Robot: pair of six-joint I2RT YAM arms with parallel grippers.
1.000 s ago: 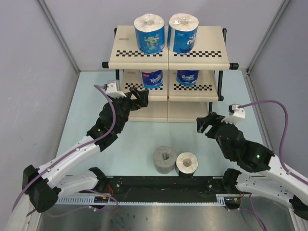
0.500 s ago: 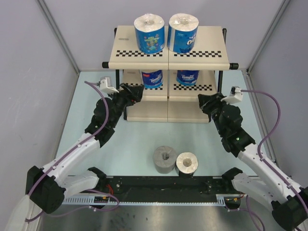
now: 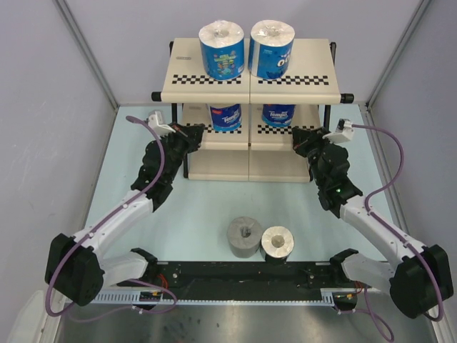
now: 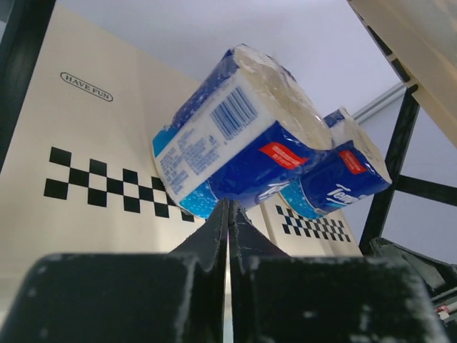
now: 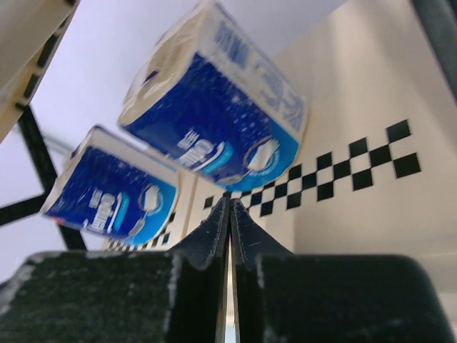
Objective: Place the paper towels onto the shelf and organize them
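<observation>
The shelf (image 3: 307, 64) stands at the back with two blue-wrapped paper towels (image 3: 222, 48) on its top board and two more (image 3: 226, 116) on the middle board. A plain grey roll (image 3: 244, 236) and a second roll (image 3: 277, 243) stand on the table near the arm bases. My left gripper (image 3: 191, 133) is shut and empty at the middle board's left end, its tips (image 4: 228, 209) just below a blue roll (image 4: 235, 136). My right gripper (image 3: 300, 136) is shut and empty at the right end, its tips (image 5: 228, 204) under another blue roll (image 5: 214, 107).
The shelf's black frame post (image 4: 389, 171) stands close beside the left gripper, and another post (image 5: 39, 161) beside the right. Grey walls enclose the pale blue table (image 3: 214, 207) on three sides. The black base rail (image 3: 243, 275) runs along the near edge.
Both arms have reached forward to the ends of the shelf's middle board, and both grippers have gone from open to shut. The rolls have not moved.
</observation>
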